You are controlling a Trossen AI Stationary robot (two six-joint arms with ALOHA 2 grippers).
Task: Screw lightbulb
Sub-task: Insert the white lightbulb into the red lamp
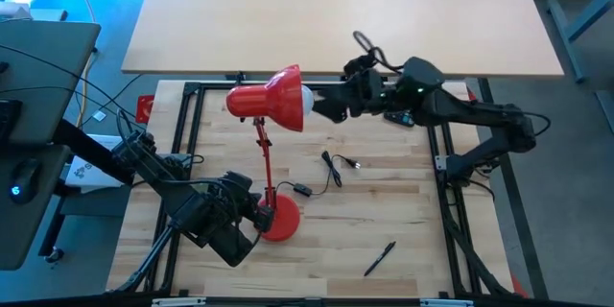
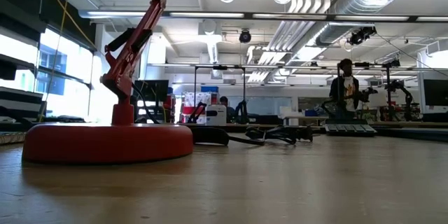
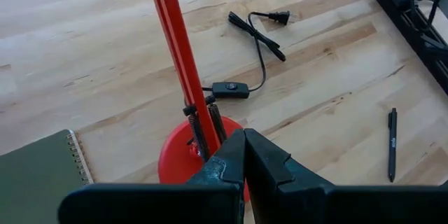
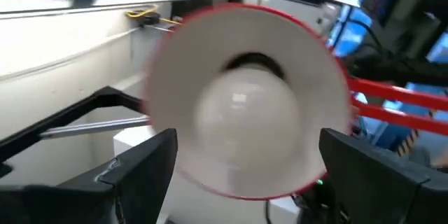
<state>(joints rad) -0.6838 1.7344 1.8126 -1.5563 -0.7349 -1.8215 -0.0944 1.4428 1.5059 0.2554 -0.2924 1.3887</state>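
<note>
One white rounded lightbulb [image 4: 241,122] (inside shade [image 4: 308,56])

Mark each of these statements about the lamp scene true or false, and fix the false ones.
1. The lightbulb sits inside the red lamp shade. True.
2. The right hand is shut on the bulb. False: its fingers stand open on either side of the shade's mouth.
3. The left hand is shut, by the lamp base. True.
4. The black pen lies inside the shade. False: it lies on the table, apart from the lamp.
5. The lamp's plug lies loose on the table. True.
</note>
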